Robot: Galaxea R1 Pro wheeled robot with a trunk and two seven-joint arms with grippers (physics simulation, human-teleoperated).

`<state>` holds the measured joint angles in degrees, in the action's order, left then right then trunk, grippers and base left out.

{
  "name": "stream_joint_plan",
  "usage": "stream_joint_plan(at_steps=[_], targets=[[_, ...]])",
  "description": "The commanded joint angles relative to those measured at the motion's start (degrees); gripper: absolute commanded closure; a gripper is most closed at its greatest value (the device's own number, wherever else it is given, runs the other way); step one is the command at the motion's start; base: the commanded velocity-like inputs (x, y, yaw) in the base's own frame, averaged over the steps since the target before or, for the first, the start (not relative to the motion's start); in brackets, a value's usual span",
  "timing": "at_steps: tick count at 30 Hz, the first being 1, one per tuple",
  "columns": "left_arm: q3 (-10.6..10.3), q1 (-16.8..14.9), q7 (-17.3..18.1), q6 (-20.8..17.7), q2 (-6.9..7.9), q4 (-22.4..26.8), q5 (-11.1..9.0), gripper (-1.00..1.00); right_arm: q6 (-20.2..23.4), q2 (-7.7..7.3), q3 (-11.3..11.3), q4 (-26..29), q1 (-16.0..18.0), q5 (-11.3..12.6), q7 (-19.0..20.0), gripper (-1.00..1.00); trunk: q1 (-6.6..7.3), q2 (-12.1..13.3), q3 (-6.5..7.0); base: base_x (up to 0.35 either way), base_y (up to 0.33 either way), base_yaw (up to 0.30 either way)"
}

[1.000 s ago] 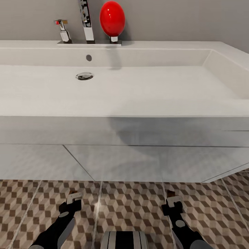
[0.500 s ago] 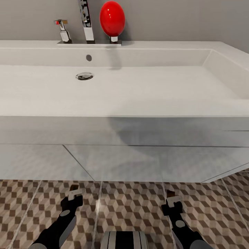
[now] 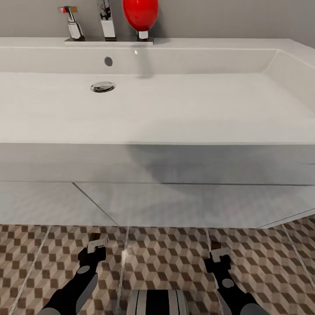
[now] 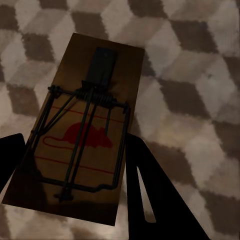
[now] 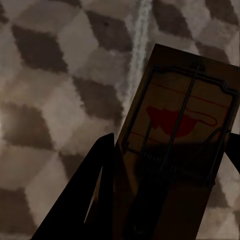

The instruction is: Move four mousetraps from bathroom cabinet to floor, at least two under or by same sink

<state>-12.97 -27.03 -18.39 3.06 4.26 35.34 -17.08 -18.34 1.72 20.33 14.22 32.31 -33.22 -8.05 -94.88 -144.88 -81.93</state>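
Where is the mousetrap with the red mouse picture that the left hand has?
In the left wrist view, the mousetrap sits between the left hand's dark fingers, above the cube-patterned bathroom floor. In the head view that hand is low on the left, before the white sink.

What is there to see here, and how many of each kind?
Mousetraps: 2, one in the left gripper, one in the right gripper
Sinks: 1
Red egg-shaped knobs: 1
Drains: 1
Total: 5
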Motion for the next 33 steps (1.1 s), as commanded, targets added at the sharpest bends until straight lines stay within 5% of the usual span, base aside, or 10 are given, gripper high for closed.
stream_joint_plan(at_steps=[1, 26, 33], targets=[[-0.5, 0.0, -0.4, 0.3, 0.07, 0.0, -0.6, 1.00, -0.2, 0.04, 0.4, 0.0, 0.0, -0.5, 0.0, 1.00, 0.01, 0.0, -0.04, 0.000, 0.000, 0.000], [-0.5, 0.0, -0.4, 0.5, 0.13, 0.0, -0.5, 1.00, -0.3, 0.21, 0.4, 3.8, 0.1, -0.6, 0.0, 1.00, 0.01, 0.0, -0.04, 0.000, 0.000, 0.000], [-0.5, 0.0, -0.5, 0.5, 0.13, 0.0, -0.5, 1.00, -0.2, 0.22, 0.4, 3.9, 0.1, -0.6, 0.1, 1.00, -0.17, -0.1, -1.59, 0.000, 0.000, 0.000]])
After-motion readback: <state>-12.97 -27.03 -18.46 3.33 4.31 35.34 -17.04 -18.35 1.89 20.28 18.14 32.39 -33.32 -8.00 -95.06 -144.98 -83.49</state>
